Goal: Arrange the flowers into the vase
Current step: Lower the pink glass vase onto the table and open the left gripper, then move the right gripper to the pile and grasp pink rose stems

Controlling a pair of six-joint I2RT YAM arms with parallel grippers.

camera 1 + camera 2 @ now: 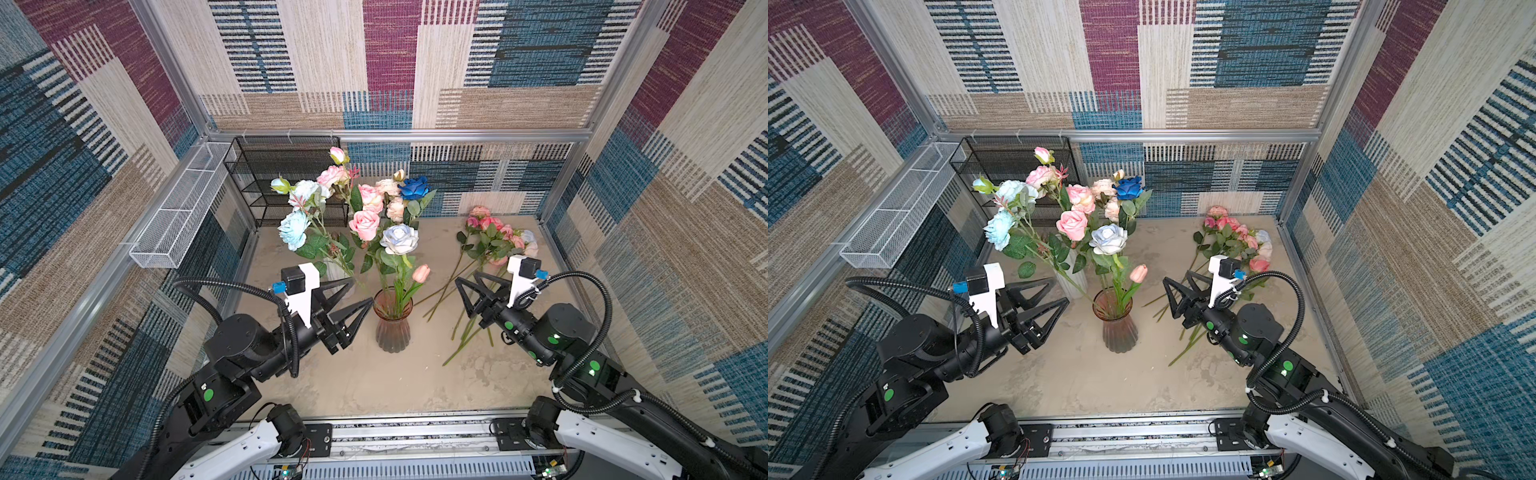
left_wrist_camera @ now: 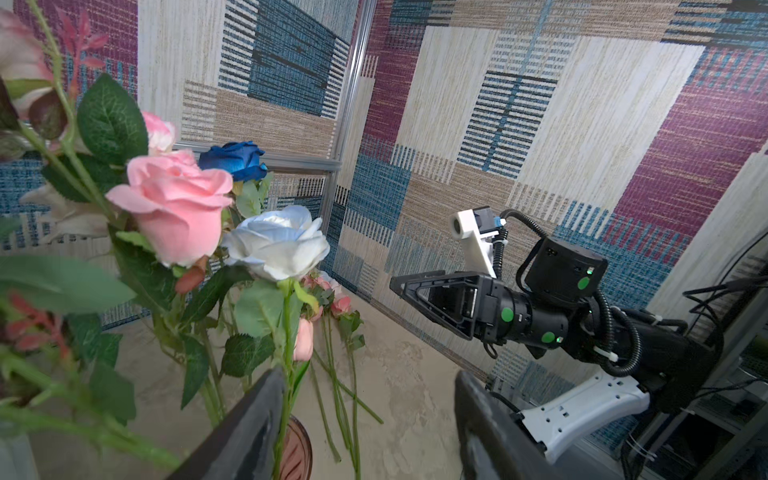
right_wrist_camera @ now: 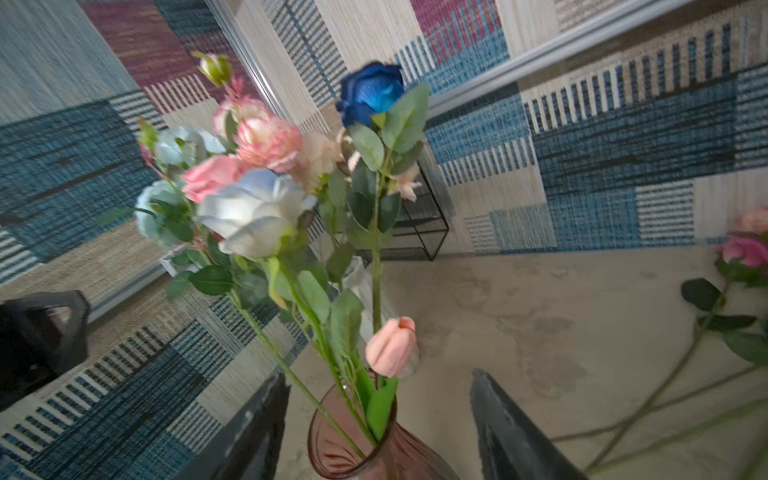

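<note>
Judged the step as the gap between one stem set and the next one fetched; found most of the flowers (image 1: 365, 224) already upright, some in the pink glass vase (image 1: 392, 328) at mid-desk, others in a white vase (image 1: 1075, 278) just behind it and to its left; noted a short peach tulip (image 1: 421, 273) leaning at the pink vase's rim, under a white rose (image 1: 400, 239) and a deep blue rose (image 1: 413, 187); saw a loose bunch (image 1: 494, 245) lying flat on the desk (image 1: 374, 386) at the right, blooms to the rear, stems fanned toward the front.

Found the left tool (image 1: 362, 291) with jaws apart and nothing between them, just left of the pink vase's mouth and clear of it; saw its forearm laid low, reaching rightward. Found the right tool (image 1: 466, 277) likewise spread and empty, held above the loose stems without touching them, pointed toward the pink vase, elbow folded back to the right.

Reckoned the next move as the right arm's: dip to the desk, single out one stem at mid-length away from the leaves, close on it without catching its neighbours; then lift, tip upright, thread the cut end into a crowded mouth; thought crossed stems the likely snag; could not tell the vase meant for the rest.
</note>
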